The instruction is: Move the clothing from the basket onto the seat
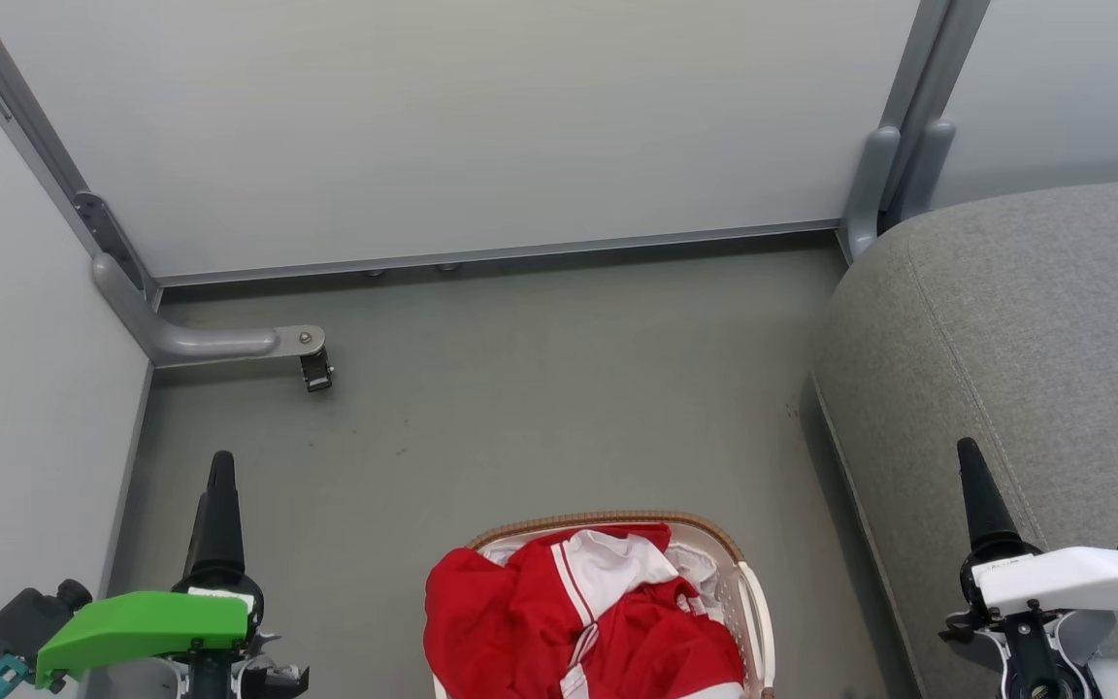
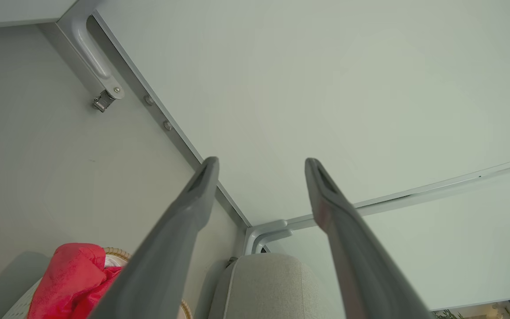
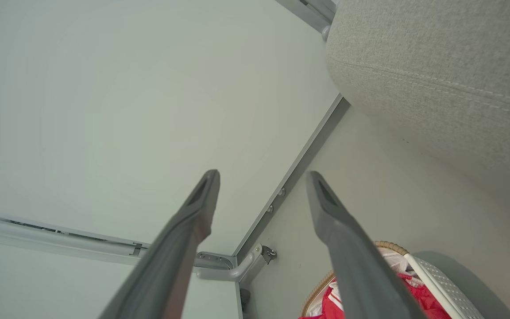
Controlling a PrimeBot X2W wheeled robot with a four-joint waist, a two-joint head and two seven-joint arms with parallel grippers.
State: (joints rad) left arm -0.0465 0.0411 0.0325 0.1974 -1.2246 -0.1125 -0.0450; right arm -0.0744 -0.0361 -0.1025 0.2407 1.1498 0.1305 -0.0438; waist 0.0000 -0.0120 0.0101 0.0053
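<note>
The clothing (image 1: 578, 621) lay heaped in the basket (image 1: 755, 602) on the floor (image 1: 540, 388), at the bottom centre of the head view and partly cut off by its lower edge. It sat between the two arms, to the right of the left end effector (image 1: 219, 505) and to the left of the right end effector (image 1: 978, 495), and below both. The gaps looked about equal. The heap was crumpled, with no clear long axis, and its red cloth spilled over the basket's left rim.

The seat (image 1: 1035, 320) stood just right of the basket, and the right end effector hung over its near edge, so that arm probably had the shorter carry.

In the wrist views, both the left end effector (image 2: 260, 166) and the right end effector (image 3: 261, 177) stood wide, fingers well apart and holding nothing, pointing towards the pale wall panels.

Nothing lay between either arm and the heap. A grey bracket (image 1: 229, 342) at the wall's foot was well clear. The basket's rim and white liner were the likely snags.
</note>
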